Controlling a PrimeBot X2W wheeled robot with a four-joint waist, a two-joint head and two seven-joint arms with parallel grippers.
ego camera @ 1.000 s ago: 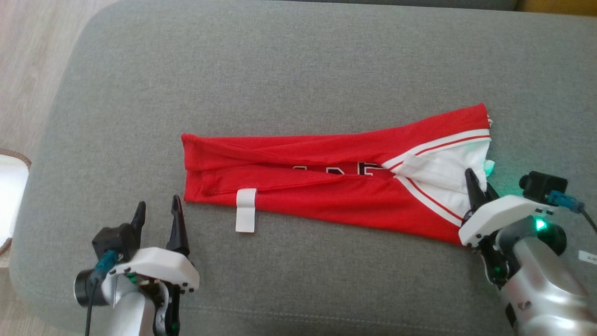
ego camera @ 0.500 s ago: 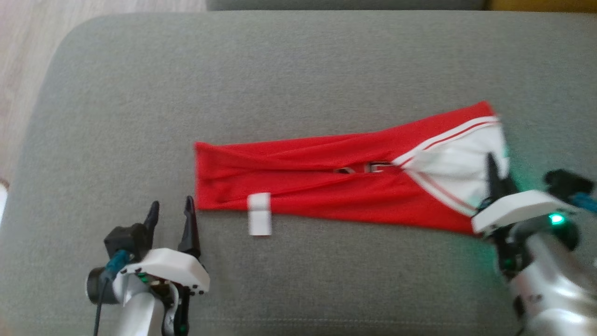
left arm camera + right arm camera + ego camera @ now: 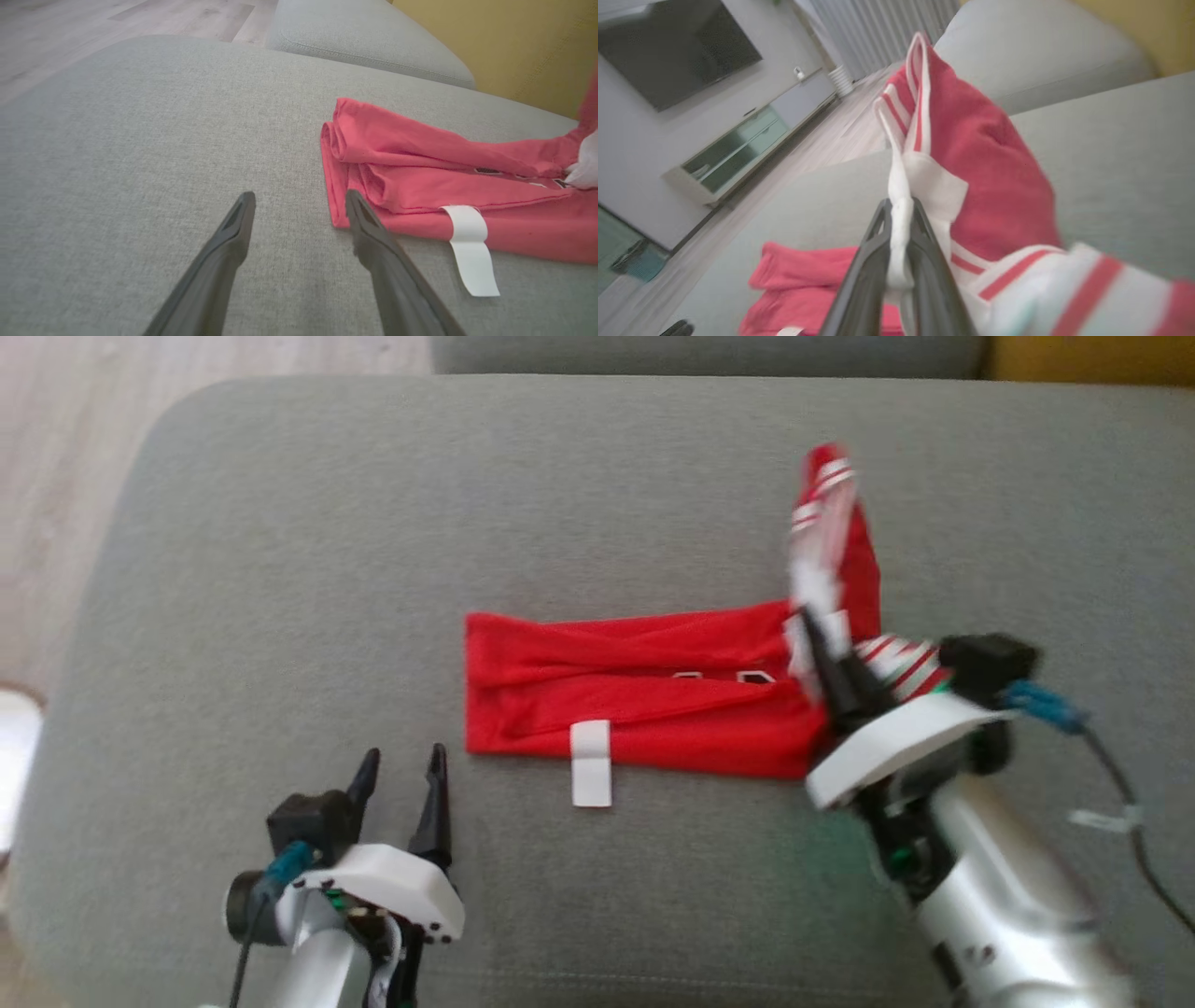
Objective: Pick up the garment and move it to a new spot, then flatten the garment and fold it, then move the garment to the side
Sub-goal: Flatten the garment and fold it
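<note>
The garment (image 3: 644, 695), a red jersey folded into a long band, lies on the grey cushion (image 3: 373, 523), its white hem tag (image 3: 590, 763) hanging off the near edge. My right gripper (image 3: 814, 644) is shut on the striped right end and holds it lifted above the cushion. In the right wrist view that gripper (image 3: 900, 205) pinches white cloth, with the raised red flap (image 3: 971, 168) standing beyond it. My left gripper (image 3: 403, 773) hovers open near the front left, just short of the garment's left end (image 3: 341, 154); its fingers (image 3: 229, 242) hold nothing.
Wooden floor (image 3: 56, 476) lies past the cushion's left edge. A second grey cushion (image 3: 369, 46) and a yellow one (image 3: 514, 42) sit behind. A TV and a low cabinet (image 3: 738, 149) stand across the room. A white round object (image 3: 14, 747) shows at the far left.
My right gripper has raised the garment's striped right end and carried it left, over the band. The camera has shifted too. The left gripper stays open beside the left end.
</note>
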